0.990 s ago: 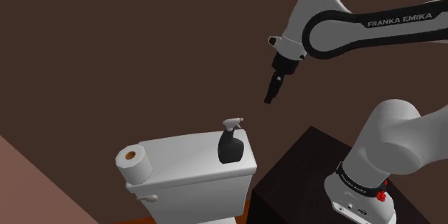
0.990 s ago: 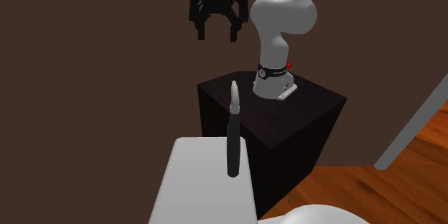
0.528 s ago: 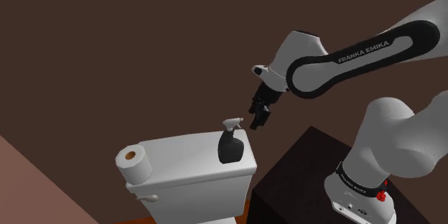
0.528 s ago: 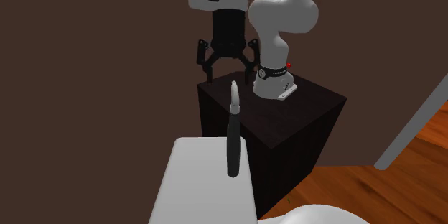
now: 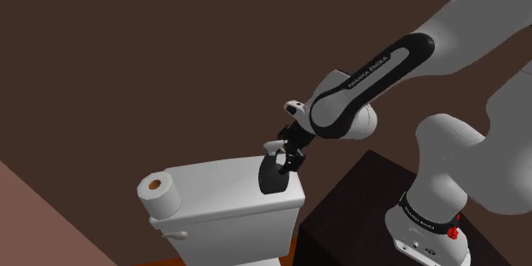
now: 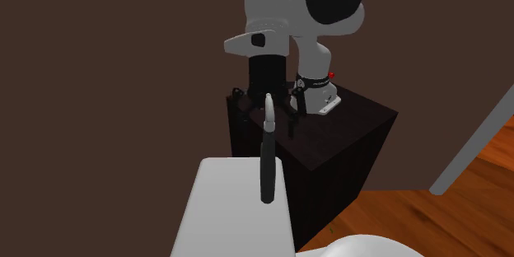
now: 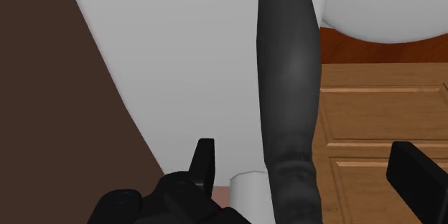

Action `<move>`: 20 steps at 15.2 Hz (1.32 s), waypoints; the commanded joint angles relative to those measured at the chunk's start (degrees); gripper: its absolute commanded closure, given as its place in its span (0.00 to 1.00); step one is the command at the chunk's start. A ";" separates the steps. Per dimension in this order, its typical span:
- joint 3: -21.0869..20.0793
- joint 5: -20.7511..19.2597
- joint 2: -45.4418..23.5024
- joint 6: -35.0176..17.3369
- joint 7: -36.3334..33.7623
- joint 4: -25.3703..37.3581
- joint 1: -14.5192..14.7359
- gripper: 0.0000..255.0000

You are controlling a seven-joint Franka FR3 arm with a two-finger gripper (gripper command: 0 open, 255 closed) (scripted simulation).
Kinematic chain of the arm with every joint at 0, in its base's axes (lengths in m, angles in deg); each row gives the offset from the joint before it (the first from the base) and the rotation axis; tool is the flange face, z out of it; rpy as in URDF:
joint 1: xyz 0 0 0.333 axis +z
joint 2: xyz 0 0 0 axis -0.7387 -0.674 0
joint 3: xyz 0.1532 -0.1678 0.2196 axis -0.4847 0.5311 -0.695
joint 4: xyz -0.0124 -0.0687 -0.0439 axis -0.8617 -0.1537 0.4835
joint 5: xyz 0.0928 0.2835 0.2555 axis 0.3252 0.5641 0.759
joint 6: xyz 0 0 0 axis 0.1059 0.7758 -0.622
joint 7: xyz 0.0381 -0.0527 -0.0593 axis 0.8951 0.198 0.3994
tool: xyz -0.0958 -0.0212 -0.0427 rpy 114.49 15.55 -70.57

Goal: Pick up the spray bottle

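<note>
Tool [image 7: 305, 156]: spread wide, gripping nothing.
Spray bottle [image 7: 287, 64]: dark, upright on the white toilet tank [image 5: 213, 189], between the fingers [image 7: 204, 159], touching neither.

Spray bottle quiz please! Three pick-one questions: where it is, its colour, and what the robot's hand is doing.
1. Where does the spray bottle stand? A on a chair; B on the toilet tank; C in a sink.
2. What colour is its body? A black; B yellow; C pink.
3. The gripper is: A shut empty; B holding a cup; C open around the bottle.
B, it stands on the tank's lid; A, the body is black; C, fingers apart either side in the wrist view.
</note>
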State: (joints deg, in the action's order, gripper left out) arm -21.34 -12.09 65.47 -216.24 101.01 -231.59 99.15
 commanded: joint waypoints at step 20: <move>15.64 18.30 -4.96 -5.05 17.68 2.78 18.59 1.00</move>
State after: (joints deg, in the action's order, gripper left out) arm -4.15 10.65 59.59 -221.26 122.69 -228.02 119.65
